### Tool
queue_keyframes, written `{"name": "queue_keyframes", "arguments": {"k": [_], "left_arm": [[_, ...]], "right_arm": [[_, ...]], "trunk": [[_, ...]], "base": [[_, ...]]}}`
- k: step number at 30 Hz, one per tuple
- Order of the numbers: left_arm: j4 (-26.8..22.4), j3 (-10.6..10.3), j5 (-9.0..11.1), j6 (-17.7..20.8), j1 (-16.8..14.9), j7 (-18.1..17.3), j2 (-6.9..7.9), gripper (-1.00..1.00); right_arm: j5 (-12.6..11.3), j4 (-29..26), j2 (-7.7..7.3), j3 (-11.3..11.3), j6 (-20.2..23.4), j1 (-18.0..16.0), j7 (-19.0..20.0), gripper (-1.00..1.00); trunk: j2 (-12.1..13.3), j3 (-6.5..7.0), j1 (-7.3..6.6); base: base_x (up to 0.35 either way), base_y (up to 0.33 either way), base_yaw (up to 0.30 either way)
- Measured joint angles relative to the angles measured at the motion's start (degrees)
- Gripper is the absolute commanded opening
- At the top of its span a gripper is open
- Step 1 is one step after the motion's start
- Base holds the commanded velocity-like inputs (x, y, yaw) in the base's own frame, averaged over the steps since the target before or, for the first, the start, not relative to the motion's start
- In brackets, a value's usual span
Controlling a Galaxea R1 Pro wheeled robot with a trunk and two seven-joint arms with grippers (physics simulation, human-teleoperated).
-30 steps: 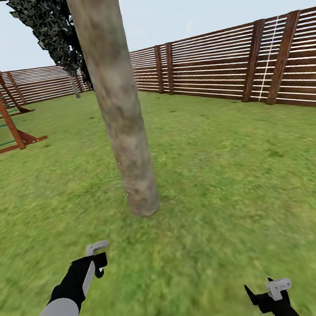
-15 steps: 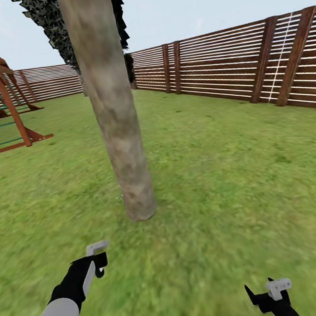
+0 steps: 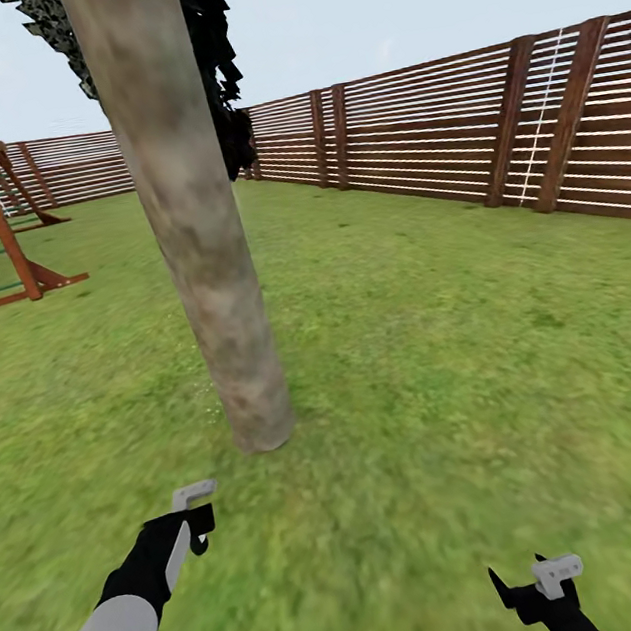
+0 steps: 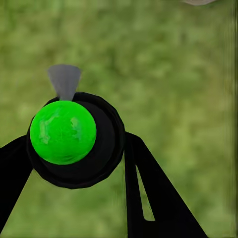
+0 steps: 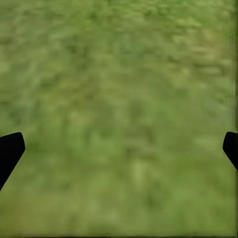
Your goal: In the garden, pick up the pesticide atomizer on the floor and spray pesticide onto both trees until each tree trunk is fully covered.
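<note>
Head view: tree trunk (image 3: 193, 243) upright, top leaning left.

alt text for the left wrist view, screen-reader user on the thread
The left gripper is closed around the pesticide atomizer, seen from above as a black round body with a bright green cap and a grey nozzle. Blurry green grass lies behind it.
</note>
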Motion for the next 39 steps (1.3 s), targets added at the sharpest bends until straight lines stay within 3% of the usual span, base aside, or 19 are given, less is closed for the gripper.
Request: {"name": "queue_keyframes", "arguments": {"k": [5,12,13,16,20,27,28,30,32,35,37,39], "left_arm": [[0.02,-0.41,0.07,0.49,-0.75,-0.05,-0.35,-1.00],[-0.13,-0.76,0.07,3.91,-7.42,-0.30,-6.01,-1.00],[-0.13,-0.81,-0.30,4.21,-8.06,-0.30,-6.31,-1.00],[-0.15,-0.83,-0.77,5.06,-8.49,-0.33,-5.82,-1.00],[-0.17,-1.01,-1.12,5.40,-7.91,-0.34,-4.08,-1.00],[0.04,-3.29,-1.26,5.48,-7.53,-0.24,-3.85,-1.00],[0.12,-3.31,-1.69,5.49,-7.51,-0.20,-3.19,-1.00],[0.51,-3.28,-2.62,5.68,-7.49,-0.23,-0.31,-1.00],[0.83,-3.29,-2.27,5.63,-7.47,-0.25,0.68,-1.00],[0.99,-3.46,-1.71,5.55,-7.06,-0.29,-0.88,-1.00],[0.85,-4.78,-1.70,5.59,-6.89,-0.22,-2.53,-1.00],[0.35,-5.54,-2.02,5.71,-6.87,-0.18,-2.83,-1.00]], "right_arm": [[-0.08,0.00,0.00,0.00,0.00,0.00,-0.03,1.00],[-0.09,0.03,0.00,-0.01,0.00,0.03,-0.04,1.00],[-0.09,0.05,0.00,-0.01,0.00,0.00,-0.04,1.00],[-0.02,0.08,0.00,0.00,0.00,0.01,-0.04,1.00],[0.00,0.09,0.00,0.00,0.00,0.02,-0.04,1.00],[0.00,0.09,0.00,0.00,0.00,0.00,-0.04,1.00],[0.00,0.09,0.00,0.00,0.00,0.01,-0.04,1.00],[0.00,0.09,0.00,0.00,0.00,0.00,-0.04,1.00],[0.00,0.09,0.00,0.00,0.00,0.01,-0.04,1.00],[0.00,0.09,0.00,-0.01,0.01,0.01,-0.04,1.00],[0.00,0.09,0.00,-0.01,0.01,0.02,-0.04,1.00],[0.00,0.09,0.00,0.00,0.01,0.03,-0.04,1.00]], "trunk": [[0.00,0.00,0.00],[0.00,0.01,0.00],[0.00,0.00,0.00],[0.00,0.00,0.00],[0.00,0.00,0.00],[0.00,0.00,0.00],[0.00,0.00,0.00],[0.00,0.00,0.00],[0.00,0.00,0.00],[0.00,0.00,0.00],[0.00,0.00,0.00],[0.00,0.00,0.00]], "base": [[0.000,0.000,-0.015],[0.000,0.000,0.000],[0.000,0.000,0.000],[0.000,0.000,-0.109],[0.013,0.000,-0.210],[0.105,0.000,-0.006],[0.003,0.000,0.000],[0.001,0.000,0.000],[0.000,0.000,0.000],[-0.159,0.000,0.000],[-0.082,0.000,0.000],[-0.020,0.000,0.000]]}}
